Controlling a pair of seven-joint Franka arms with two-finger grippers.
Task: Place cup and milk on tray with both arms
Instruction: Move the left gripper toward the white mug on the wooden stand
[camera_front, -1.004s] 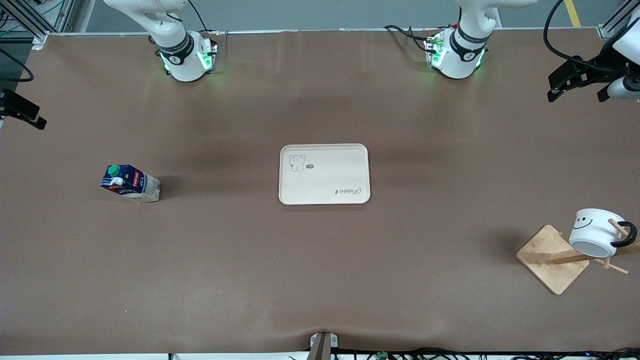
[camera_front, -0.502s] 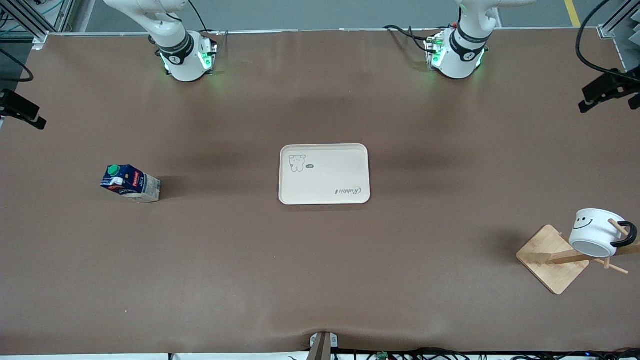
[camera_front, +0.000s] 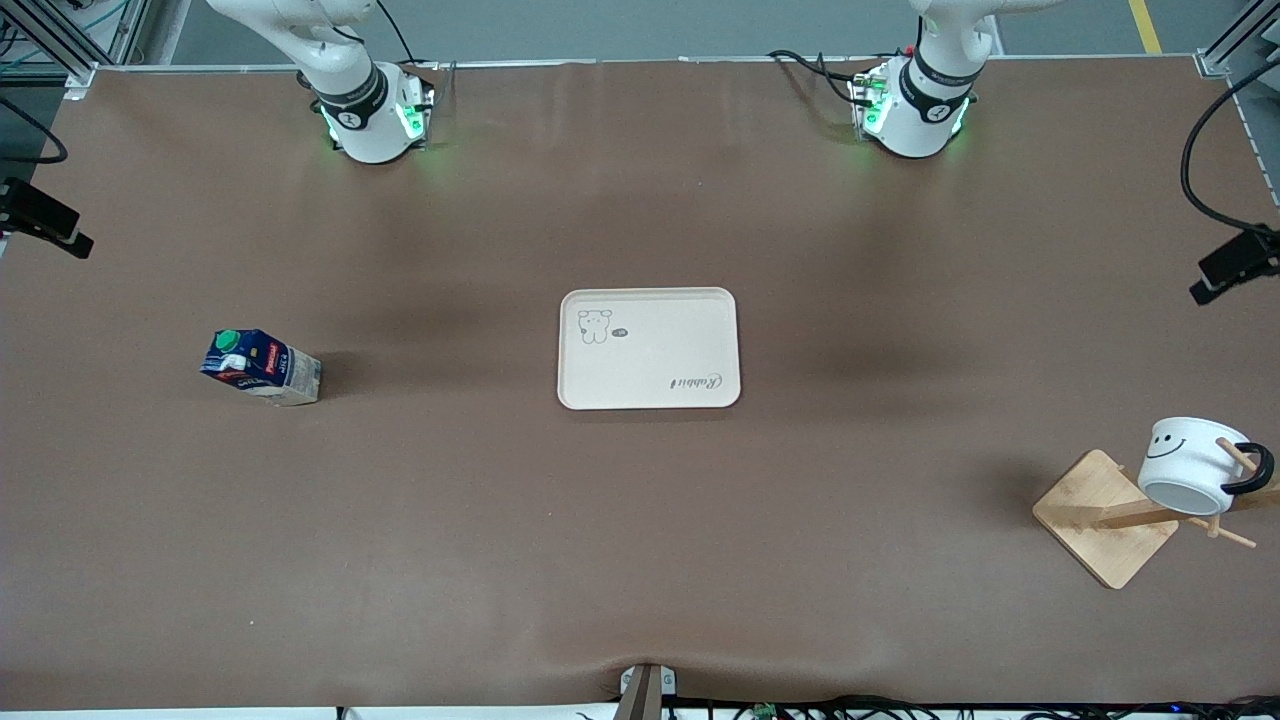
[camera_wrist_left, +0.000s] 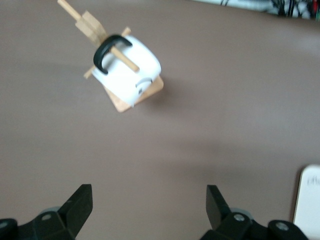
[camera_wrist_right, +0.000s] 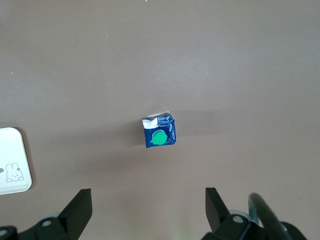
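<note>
The cream tray (camera_front: 648, 350) lies mid-table with nothing on it. The milk (camera_front: 260, 367), a dark blue carton with a green cap, stands toward the right arm's end of the table. It shows from above in the right wrist view (camera_wrist_right: 159, 131), well clear of my open, empty right gripper (camera_wrist_right: 148, 200). The white cup (camera_front: 1195, 465) hangs tilted by its black handle on a wooden rack peg at the left arm's end. My left gripper (camera_wrist_left: 149, 197) is open and empty, high over bare table, apart from the cup (camera_wrist_left: 127, 65).
The wooden rack (camera_front: 1105, 515) has a square base and slanted pegs. A black piece of the left arm's hand (camera_front: 1232, 263) shows at the table's end, above the rack. Tray corners appear in both wrist views (camera_wrist_left: 307, 200) (camera_wrist_right: 12, 160). Brown tabletop surrounds everything.
The left arm's hand has swung along the table's end toward the front camera and the cup, slipping mostly out of the front view. The right arm, milk, cup and tray have not moved.
</note>
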